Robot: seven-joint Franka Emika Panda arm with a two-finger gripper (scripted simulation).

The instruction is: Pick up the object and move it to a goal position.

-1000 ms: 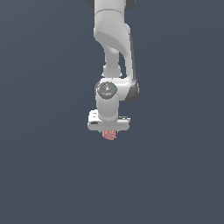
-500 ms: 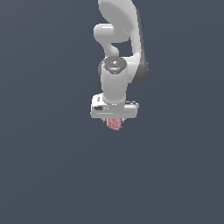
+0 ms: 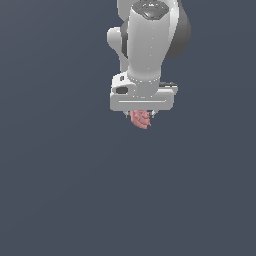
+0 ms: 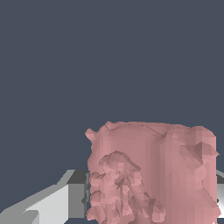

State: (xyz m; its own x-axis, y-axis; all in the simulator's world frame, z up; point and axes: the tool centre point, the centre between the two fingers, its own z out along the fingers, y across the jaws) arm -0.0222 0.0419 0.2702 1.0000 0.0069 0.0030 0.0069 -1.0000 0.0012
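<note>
The white arm (image 3: 150,35) hangs down from the top of the exterior view, and its wide white pincer (image 3: 140,116) points down. The pincer is pinching the object (image 3: 140,119) — a small pinkish-red lump with bumps and ridges. The lump pokes out under the middle of the pincer and is much narrower than it. The short fingertips (image 3: 126,115) sit close on each side of the lump.

In the wrist view the object (image 4: 153,175) looks big and blocky, with a crinkly part on its front. A grey and white finger (image 4: 65,199) touches one side of it, and a bit of the other finger (image 4: 220,192) shows at the far edge.

All around is plain dark blue-grey — no counter edge shows, so whether the lump hangs in the air cannot be told. There is no writing to read.
</note>
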